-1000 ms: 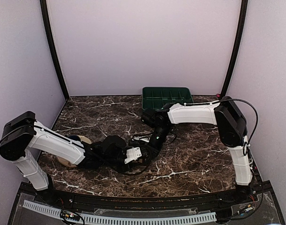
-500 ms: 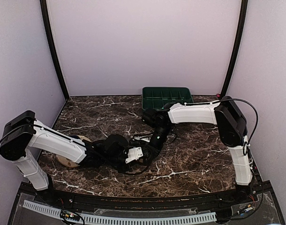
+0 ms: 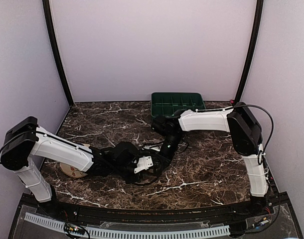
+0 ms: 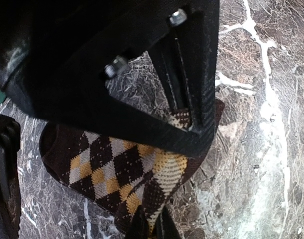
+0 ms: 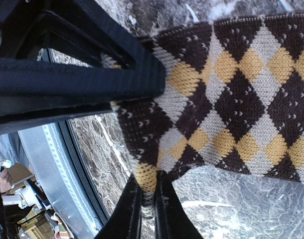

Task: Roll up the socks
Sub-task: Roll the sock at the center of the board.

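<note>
A diamond-check sock in brown, black, cream and yellow lies on the dark marble table. It shows in part of the left wrist view [image 4: 112, 172] and the right wrist view [image 5: 236, 94]. My left gripper [image 4: 153, 224] is shut on a pinched fold at one end of the sock. My right gripper [image 5: 149, 199] is shut on the sock's edge at the other side. In the top view the two grippers, left [image 3: 150, 163] and right [image 3: 165, 153], meet at the table's middle and hide most of the sock. No plain tan sock shows in any view.
A green compartment tray [image 3: 177, 103] stands at the back centre against the wall. A round cream dish [image 3: 72, 170] lies partly under my left forearm at the front left. Cables run over the table by the grippers. Walls enclose the left, right and back.
My left arm has shifted a little to the right, towards the right gripper. The right arm has barely moved.
</note>
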You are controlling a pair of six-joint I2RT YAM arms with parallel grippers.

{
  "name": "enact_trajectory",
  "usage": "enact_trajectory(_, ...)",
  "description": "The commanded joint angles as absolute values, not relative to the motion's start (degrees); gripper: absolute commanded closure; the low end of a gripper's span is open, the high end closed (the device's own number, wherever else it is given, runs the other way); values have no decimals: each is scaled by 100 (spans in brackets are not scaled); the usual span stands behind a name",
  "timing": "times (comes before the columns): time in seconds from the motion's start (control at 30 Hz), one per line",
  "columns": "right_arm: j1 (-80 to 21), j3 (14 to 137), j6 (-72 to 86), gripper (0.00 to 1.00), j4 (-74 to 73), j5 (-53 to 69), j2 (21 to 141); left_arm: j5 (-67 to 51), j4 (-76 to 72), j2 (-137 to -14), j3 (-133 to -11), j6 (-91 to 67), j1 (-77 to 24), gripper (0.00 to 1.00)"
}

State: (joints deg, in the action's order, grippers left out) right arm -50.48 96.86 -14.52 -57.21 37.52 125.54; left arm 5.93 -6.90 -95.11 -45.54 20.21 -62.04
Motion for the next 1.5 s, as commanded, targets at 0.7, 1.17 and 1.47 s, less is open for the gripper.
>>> enact_trajectory(0.7,-4705,8936,-794,56,-4316,4393,11901,-173,1209,-10163,-5733,1241,-6149,100)
enact_trajectory(1.17,-4506,8230,-306,54,-3393,4354,11475,-1181,1829,-10286,-5937,808,-5560,100)
enact_trajectory(1.47,-4368,7764,15,55,-2827,3644,11236,-1721,2154,-10426,-6155,633,-5232,100)
